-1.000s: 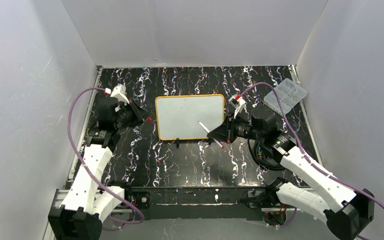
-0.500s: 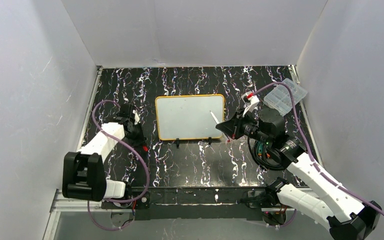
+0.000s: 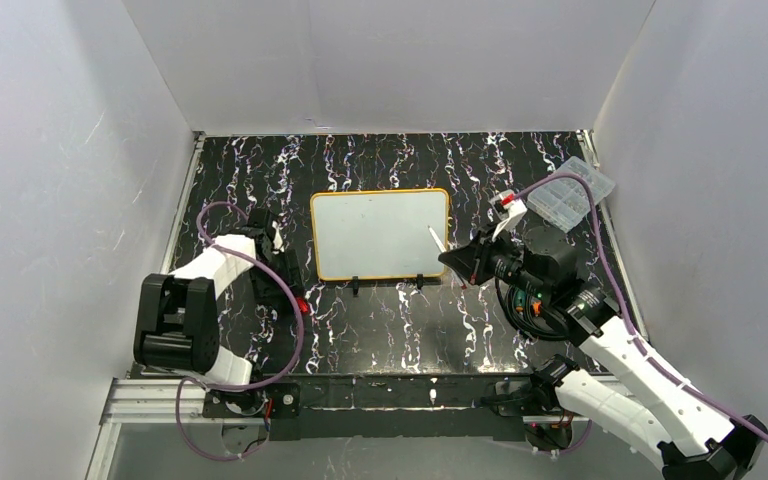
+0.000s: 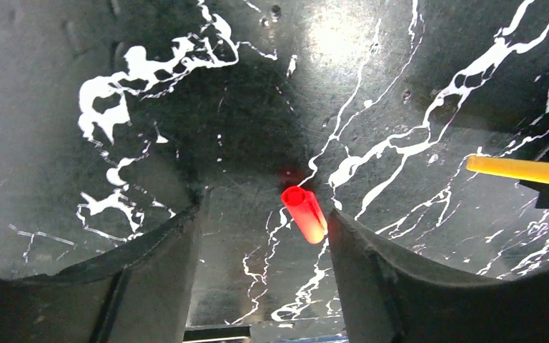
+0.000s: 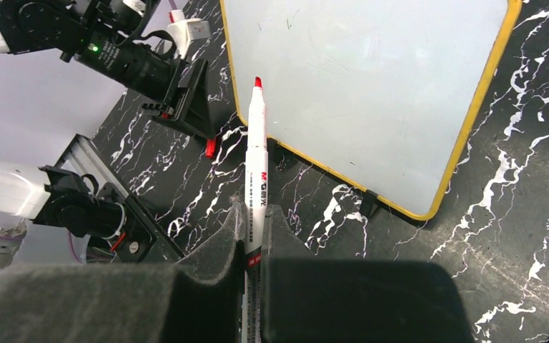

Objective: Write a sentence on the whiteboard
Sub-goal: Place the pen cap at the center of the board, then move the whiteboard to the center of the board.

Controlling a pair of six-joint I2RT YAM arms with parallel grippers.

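Marker (image 5: 256, 150) is hovering by blank whiteboard (image 5: 372, 86)
Right end effector (image 5: 254, 221) is clamping it; left end effector (image 4: 264, 214), apart, isn't bracing the whiteboard: sliding risk.

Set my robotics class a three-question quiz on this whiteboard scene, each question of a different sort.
1. True or false: the whiteboard already bears writing.
2. Which claw grips the uncapped marker: A left, B right?
3. Fill in: the red cap lies on the ____ between the fingers of the open left claw.

Key: 1 false, it is blank. 2 B, the right claw. 3 table.
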